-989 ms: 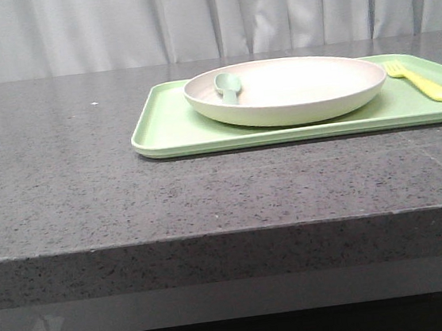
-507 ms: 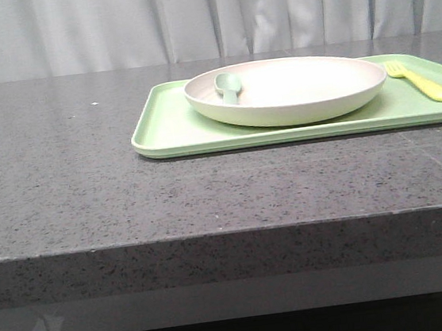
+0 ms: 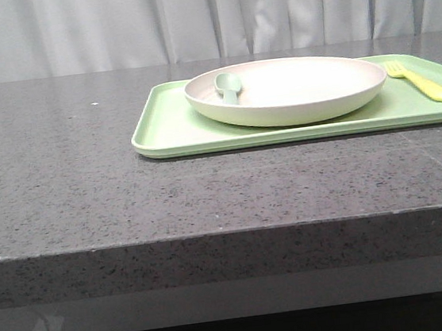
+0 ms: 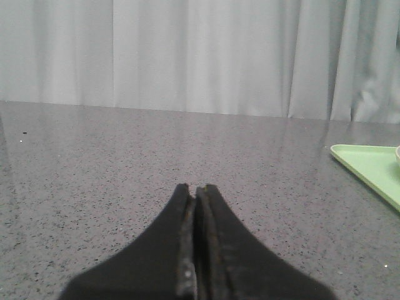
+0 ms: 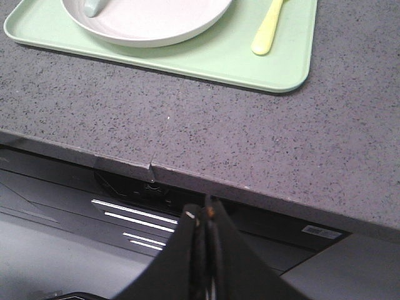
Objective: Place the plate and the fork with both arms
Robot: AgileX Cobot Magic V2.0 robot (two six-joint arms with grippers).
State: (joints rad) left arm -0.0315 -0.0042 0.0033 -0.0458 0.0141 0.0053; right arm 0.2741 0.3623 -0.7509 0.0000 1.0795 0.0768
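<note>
The off-white plate (image 3: 286,90) rests on a light-green tray (image 3: 171,131) at the table's right half; it also shows in the right wrist view (image 5: 150,22). Beside the plate, on the tray's right end, lies the pale-yellow fork (image 3: 422,83) (image 5: 267,30). My left gripper (image 4: 195,187) is shut with nothing in it, low over bare table well left of the tray (image 4: 369,167). My right gripper (image 5: 201,207) is shut and empty, held off the table's front edge, short of the tray (image 5: 237,59). Neither gripper appears in the front view.
A small grey-green spoon (image 3: 229,85) lies in the plate's left side, its handle end seen too in the right wrist view (image 5: 94,6). The dark speckled table (image 3: 70,175) ends in a front edge (image 5: 250,187). Grey curtains (image 3: 109,26) hang behind.
</note>
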